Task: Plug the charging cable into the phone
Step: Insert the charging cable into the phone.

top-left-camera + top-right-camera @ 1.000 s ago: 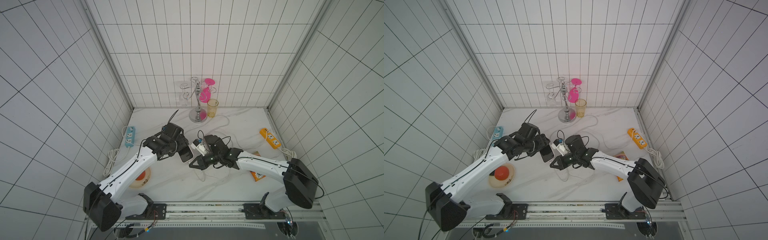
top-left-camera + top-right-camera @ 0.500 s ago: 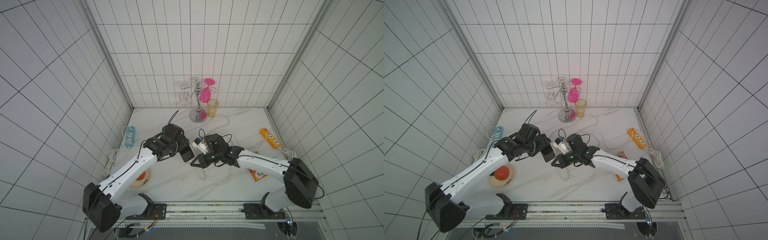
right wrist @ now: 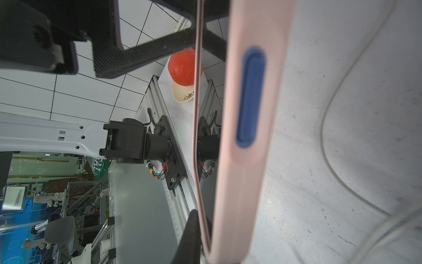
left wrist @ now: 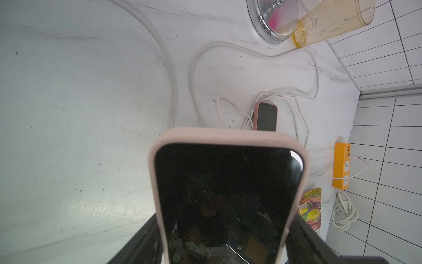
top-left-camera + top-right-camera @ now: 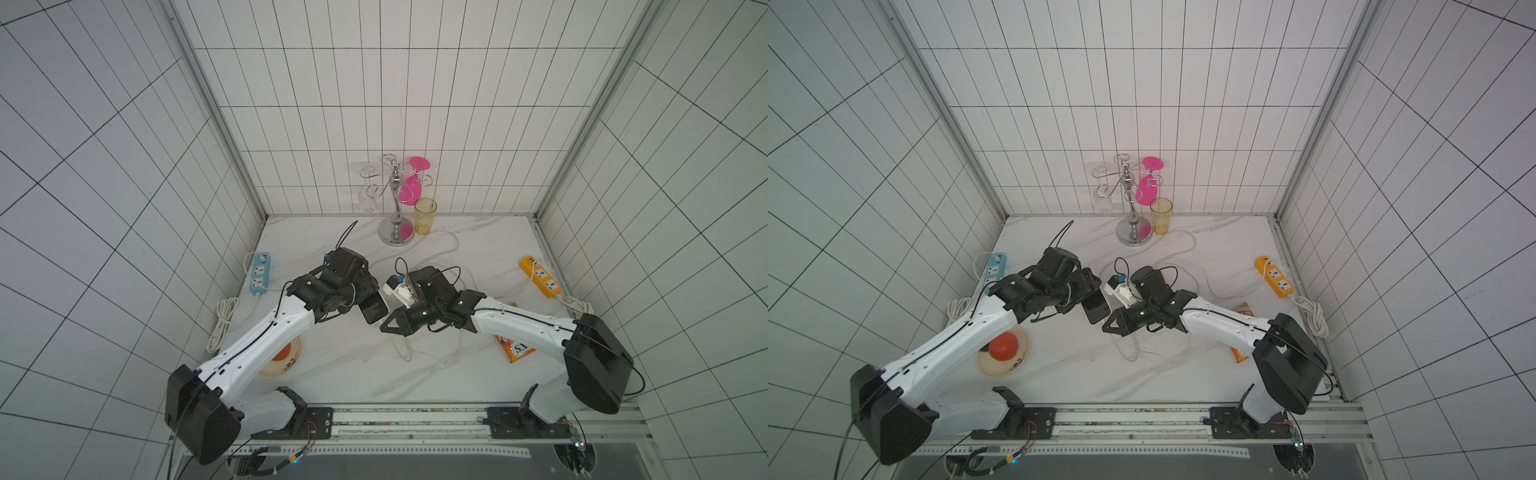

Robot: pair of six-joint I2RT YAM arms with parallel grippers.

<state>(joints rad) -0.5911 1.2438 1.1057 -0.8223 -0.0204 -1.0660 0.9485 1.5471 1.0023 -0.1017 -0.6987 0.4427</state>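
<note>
A phone (image 5: 372, 311) (image 5: 1096, 309) in a pink case, screen dark, is held above the table by its two long sides in my left gripper (image 5: 365, 297) (image 4: 223, 240). My right gripper (image 5: 388, 326) (image 5: 1111, 326) is shut and sits just off the phone's near end. The white charging cable (image 5: 405, 353) (image 5: 1125, 353) rises from the table to its fingertips; the plug itself is hidden. In the right wrist view the phone's pink edge (image 3: 251, 182) with a blue slot (image 3: 251, 98) fills the middle, right beside one dark finger (image 3: 193, 237).
A second pink-cased phone (image 4: 266, 116) lies among cable loops (image 4: 296, 68) on the table. A glass rack (image 5: 397, 208) and yellow cup (image 5: 424, 214) stand at the back. Also around: blue power strip (image 5: 259, 274), orange power strip (image 5: 540, 276), plate (image 5: 291, 365), snack packet (image 5: 515, 349).
My right gripper has crept a little closer to the phone's near end. The left arm and the phone have hardly moved.
</note>
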